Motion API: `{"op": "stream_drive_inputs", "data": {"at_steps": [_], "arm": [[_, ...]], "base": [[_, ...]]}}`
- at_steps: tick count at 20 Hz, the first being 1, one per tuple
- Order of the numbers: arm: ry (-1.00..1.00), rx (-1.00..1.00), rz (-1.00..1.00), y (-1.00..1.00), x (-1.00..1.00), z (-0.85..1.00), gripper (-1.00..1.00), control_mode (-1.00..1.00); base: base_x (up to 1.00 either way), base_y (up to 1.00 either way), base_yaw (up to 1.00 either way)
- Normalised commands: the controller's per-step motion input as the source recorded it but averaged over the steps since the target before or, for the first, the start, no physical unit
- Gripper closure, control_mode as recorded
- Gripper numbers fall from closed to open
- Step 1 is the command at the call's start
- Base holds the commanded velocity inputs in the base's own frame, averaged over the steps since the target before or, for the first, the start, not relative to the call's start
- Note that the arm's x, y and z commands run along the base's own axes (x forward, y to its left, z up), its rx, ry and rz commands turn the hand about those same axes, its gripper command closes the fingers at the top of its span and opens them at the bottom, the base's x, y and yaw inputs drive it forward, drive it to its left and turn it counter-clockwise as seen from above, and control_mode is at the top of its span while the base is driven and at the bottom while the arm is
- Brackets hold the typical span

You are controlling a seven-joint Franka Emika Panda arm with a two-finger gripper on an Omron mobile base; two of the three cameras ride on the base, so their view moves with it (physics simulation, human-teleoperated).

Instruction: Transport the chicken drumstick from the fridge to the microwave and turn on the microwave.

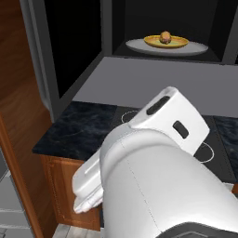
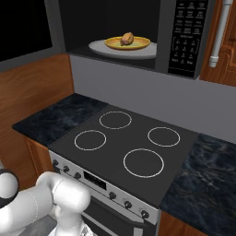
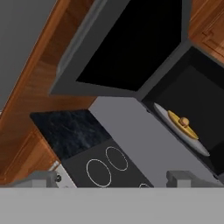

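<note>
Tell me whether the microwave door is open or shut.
Open. The microwave shows its black inside, with the chicken drumstick on the yellow plate on the turntable; its door is swung out to the left.

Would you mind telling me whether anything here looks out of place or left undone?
Only the black-fronted microwave stands out: its dark glass door hangs wide open, with the small orange-brown chicken drumstick on the flat yellow plate inside.
</note>
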Motion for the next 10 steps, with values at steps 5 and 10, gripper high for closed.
{"op": "stream_drive_inputs", "data": {"at_steps": [5,10], "arm": [[0.0,-0.08,0.0,0.26,0.18,0.0,-1.0,-1.0],[0.0,-0.09,0.0,0.25,0.22,-0.05,-1.0,-1.0]], "base": [[0.0,0.0,0.0],[0.0,0.0,0.0]]}}
